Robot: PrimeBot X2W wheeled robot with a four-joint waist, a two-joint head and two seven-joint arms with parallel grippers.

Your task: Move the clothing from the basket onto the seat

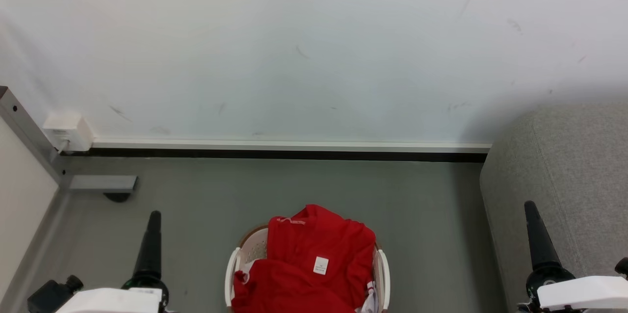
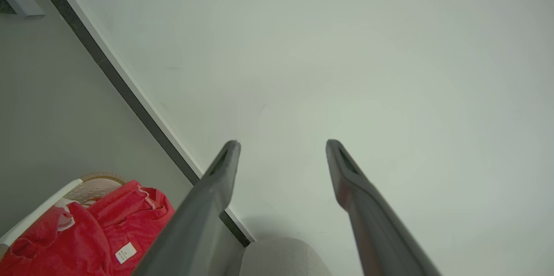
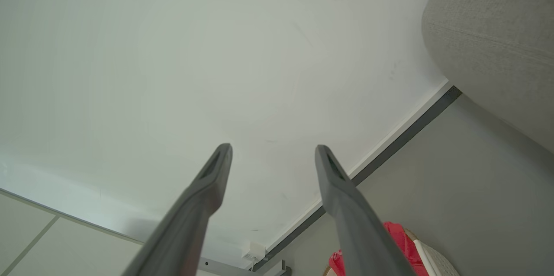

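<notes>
The basket [image 1: 251, 250] stands on the grey floor at the bottom middle of the head view, heaped with the red clothing [image 1: 314, 254]; the top garment shows a small white label [image 1: 320, 265]. To its right rises the light grey seat [image 1: 564, 180]. My left gripper [image 1: 155, 217] hangs left of the basket and my right gripper [image 1: 531, 207] in front of the seat's side. The left wrist view has the left gripper [image 2: 283, 144] open and bare, with the clothing [image 2: 86, 232], basket [image 2: 39, 214] and seat [image 2: 277, 258] low down. My right gripper [image 3: 272, 148] is open too, near the seat [image 3: 497, 38].
A pale wall with a white and black skirting strip [image 1: 294, 148] closes the floor behind the basket. At the left, a white socket box [image 1: 68, 131] sits on the wall, beside a grey metal post [image 1: 29, 136], its foot [image 1: 103, 184] and a cream panel [image 1: 19, 195].
</notes>
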